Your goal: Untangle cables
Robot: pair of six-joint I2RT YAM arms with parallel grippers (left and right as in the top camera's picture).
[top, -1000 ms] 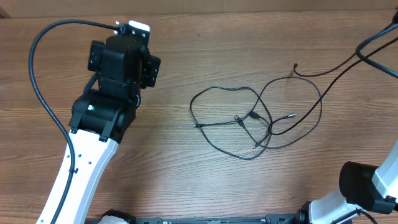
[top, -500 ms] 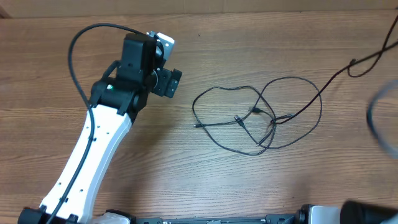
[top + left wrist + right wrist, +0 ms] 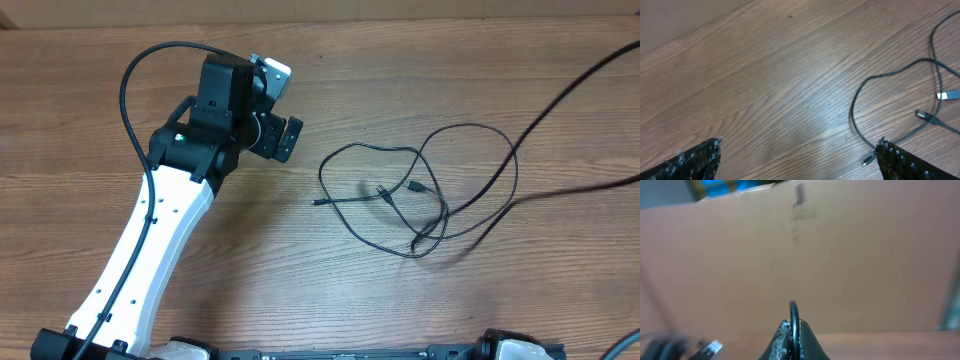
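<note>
Cables (image 3: 415, 190): tangle on bench (image 3: 250, 260). Strand (image 3: 794, 311) pinched in right hand (image 3: 791, 330), likely to tease it loose. Left hand (image 3: 799, 146) wide, empty, beside tangle.

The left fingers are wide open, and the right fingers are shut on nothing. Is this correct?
Not quite: the right fingers are shut on a thin black cable, as the right wrist view shows. The left fingers are indeed wide open.

Surface (image 3: 250, 280): wood grain, smooth, low sheen. Cables (image 3: 852, 112): thin, black, matt jacket; plug tip (image 3: 950, 94) silvery metal. Left arm shell (image 3: 150, 250): glossy white plastic. Left hand (image 3: 800, 156) pads (image 3: 905, 162): black, rough-grained. Right wrist view, upper frame: brown matt cardboard (image 3: 840, 255).
</note>
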